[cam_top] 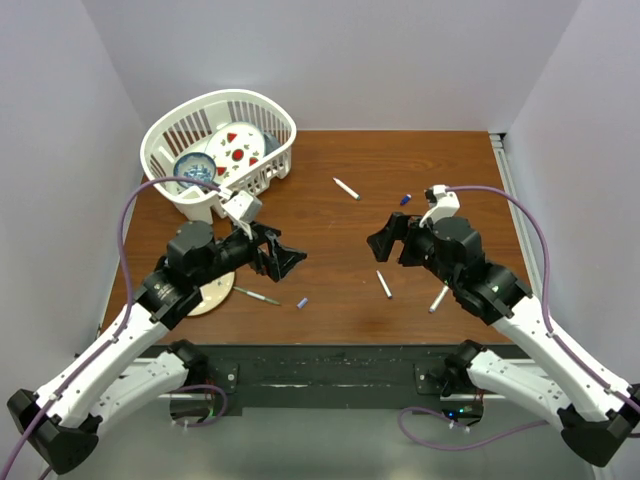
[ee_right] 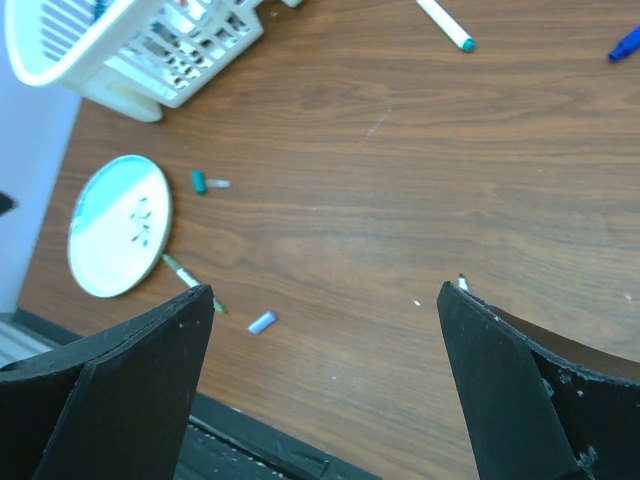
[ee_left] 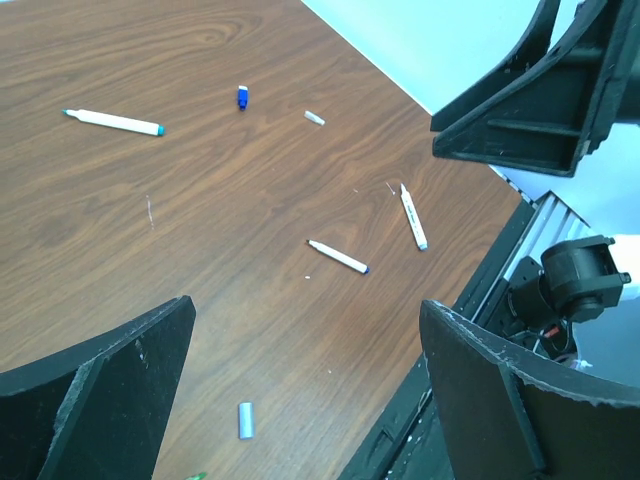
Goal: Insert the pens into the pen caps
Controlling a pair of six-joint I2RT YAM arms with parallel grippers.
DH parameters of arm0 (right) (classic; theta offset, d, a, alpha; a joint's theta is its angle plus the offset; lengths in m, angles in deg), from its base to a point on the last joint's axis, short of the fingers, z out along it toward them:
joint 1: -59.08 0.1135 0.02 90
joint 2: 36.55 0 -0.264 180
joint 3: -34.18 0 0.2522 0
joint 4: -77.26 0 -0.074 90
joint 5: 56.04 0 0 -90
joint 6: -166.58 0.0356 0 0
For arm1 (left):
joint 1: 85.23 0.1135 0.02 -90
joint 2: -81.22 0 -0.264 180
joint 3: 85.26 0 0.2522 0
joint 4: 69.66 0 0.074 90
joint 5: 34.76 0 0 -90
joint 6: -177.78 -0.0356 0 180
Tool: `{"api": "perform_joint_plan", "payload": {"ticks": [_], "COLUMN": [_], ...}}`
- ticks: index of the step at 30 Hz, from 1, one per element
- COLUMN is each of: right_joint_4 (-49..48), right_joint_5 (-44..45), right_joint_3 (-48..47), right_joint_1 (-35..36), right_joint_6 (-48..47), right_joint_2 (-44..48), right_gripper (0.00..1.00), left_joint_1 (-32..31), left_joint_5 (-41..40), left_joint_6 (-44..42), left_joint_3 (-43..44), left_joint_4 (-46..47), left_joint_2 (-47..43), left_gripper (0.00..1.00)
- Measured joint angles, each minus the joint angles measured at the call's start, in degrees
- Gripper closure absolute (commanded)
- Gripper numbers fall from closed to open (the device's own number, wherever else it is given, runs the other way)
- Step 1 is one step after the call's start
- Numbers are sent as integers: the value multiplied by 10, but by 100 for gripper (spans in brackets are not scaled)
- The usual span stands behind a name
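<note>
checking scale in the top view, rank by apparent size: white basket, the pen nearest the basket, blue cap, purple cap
1. white basket
2. pen
3. blue cap and purple cap, both tiny and alike, not rankable

This is a robotics lab test cell. A wood-grain table [cam_top: 340,250] is boxed in on three sides by plain pale walls [cam_top: 330,60], with a left arm [cam_top: 130,330] and a right arm [cam_top: 530,320] bolted to a black base plate [cam_top: 330,375] at its near edge, and purple cables [cam_top: 123,230] looping along them. The few things on the table look like staged props: a white plastic basket [cam_top: 158,135] of dishes, a round plate [ee_right: 120,225], loose pens [cam_top: 346,188] and caps [cam_top: 302,302].
</note>
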Motion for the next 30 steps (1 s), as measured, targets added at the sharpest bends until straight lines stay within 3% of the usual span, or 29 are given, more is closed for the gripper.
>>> {"api": "perform_joint_plan", "payload": {"ticks": [8,21,30], "right_joint_4": [72,247,202], "right_joint_5": [66,184,177], "right_joint_3": [1,109,152], "right_joint_1": [0,-6,-129], "right_joint_6": [13,284,290], "right_joint_2": [-9,-97,-145], "right_gripper": [4,32,41], "left_joint_1": [0,0,3], "left_joint_5": [-19,-28,-31], "left_joint_6": [-1,-2,-2], "left_joint_3": [0,0,-5], "left_joint_4": [0,0,1], "left_joint_2": [-7,-8,-22], "left_gripper": [0,0,0]}}
